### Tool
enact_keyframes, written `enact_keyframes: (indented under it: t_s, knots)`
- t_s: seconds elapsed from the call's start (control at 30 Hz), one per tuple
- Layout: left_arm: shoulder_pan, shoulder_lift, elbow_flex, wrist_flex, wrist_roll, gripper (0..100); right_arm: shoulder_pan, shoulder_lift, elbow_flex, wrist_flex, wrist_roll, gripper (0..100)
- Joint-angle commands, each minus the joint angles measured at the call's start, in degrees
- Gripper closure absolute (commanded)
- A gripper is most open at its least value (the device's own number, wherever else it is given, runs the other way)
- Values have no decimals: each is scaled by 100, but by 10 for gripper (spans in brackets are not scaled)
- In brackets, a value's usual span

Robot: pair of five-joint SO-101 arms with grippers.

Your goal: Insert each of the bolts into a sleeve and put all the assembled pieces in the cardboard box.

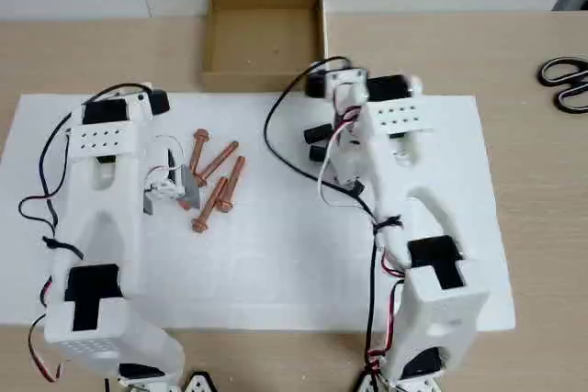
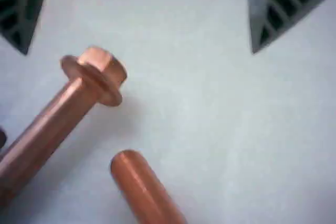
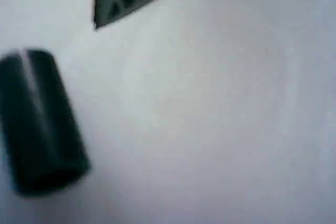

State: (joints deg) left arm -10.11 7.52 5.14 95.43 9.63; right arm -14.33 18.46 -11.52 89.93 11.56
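My left gripper (image 2: pixel 139 43) is where I start. It hangs low over the white paper sheet (image 1: pixel 257 263), spread wide, with one dark ribbed fingertip (image 2: pixel 23 19) on each side of bare paper. It holds nothing. Just beside that gap lies a copper-coloured flanged hex bolt (image 2: pixel 79 98), flat on the sheet, with the rounded shaft end of a second bolt (image 2: pixel 139 187) close by. In the high view this gripper sits left of centre, at the left edge of the loose cluster of copper bolts (image 1: pixel 219 176). I judge it to be opened this wide so that it can come down around a shaft.

My right gripper (image 1: pixel 336 149) is right of centre, low over the same sheet. I cannot tell whether it is spread or closed. A black cylindrical sleeve (image 3: pixel 42 124) lies on its side near it. From above, two black sleeves (image 1: pixel 318 142) rest just to its left, well apart from the bolts.

That split makes sense to me, with one arm over each kind of part, so that the two parts can be brought together between the arms.

The shallow brown cardboard box (image 1: pixel 322 29) stands at the upper middle, beyond the sheet's far edge, on the wooden table (image 1: pixel 514 181). Bolts and sleeves lie separate, so I judge that no pair is joined yet. A pair of scissors (image 1: pixel 565 80) lies at the far right.
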Motion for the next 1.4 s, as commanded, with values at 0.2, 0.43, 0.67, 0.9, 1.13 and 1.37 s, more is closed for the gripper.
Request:
enact_keyframes:
  t_s: [0.2, 0.43, 0.67, 0.9, 1.13, 1.37]
  knots:
    - [-70, -26, -549, 149, -176, 746, -233, 321, -334, -831, 387, 800]
    - [-70, -26, -549, 158, -176, 746, -224, 954, -334, -1130, 378, 800]
    - [-70, -26, -549, 158, -176, 746, -224, 1349, -334, -1130, 378, 828]
    - [-70, -26, -549, 167, -176, 746, -233, 1341, -554, -804, 352, 974]
    - [-62, -62, -549, 167, -176, 746, -224, 1341, -2242, 567, 334, 995]
    - [-62, -53, -549, 246, -202, 746, -224, 1402, -2497, 620, -396, 994]
